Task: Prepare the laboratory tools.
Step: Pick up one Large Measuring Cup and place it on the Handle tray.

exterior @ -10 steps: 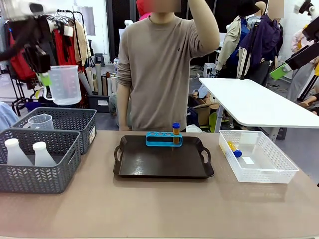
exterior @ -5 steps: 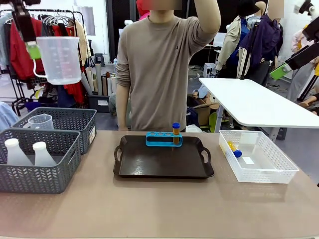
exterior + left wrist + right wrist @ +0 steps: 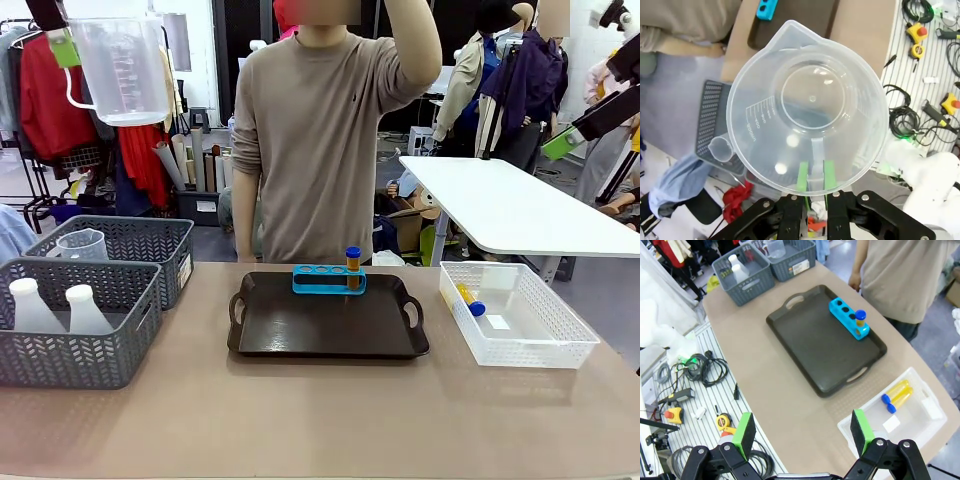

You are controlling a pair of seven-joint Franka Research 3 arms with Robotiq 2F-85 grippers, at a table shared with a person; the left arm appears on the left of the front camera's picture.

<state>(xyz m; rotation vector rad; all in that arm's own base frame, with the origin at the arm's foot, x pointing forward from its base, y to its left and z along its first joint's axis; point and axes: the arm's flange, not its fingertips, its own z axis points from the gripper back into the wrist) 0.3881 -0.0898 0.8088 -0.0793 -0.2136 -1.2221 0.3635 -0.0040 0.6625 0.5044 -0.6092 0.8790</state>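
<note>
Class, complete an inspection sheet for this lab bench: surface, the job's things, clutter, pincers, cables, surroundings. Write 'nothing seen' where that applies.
Surface: tan table, no spills seen.
Job's things: clear beaker held high; blue rack on black tray with one tube; two tubes in white basket; two flasks in grey basket; second beaker in rear grey basket.
Clutter: nothing seen.
Pincers: left pincer shut on beaker handle; right pincer open, empty.
Cables: coiled leads on the bench beside the table.
Surroundings: person at far side; white table behind.

Tray (image 3: 330,325) centred on the surface (image 3: 300,415), rack (image 3: 320,283) at its far edge; flasks (image 3: 86,311) in left basket (image 3: 70,362), tubes (image 3: 468,298) in right basket (image 3: 545,355).
</note>
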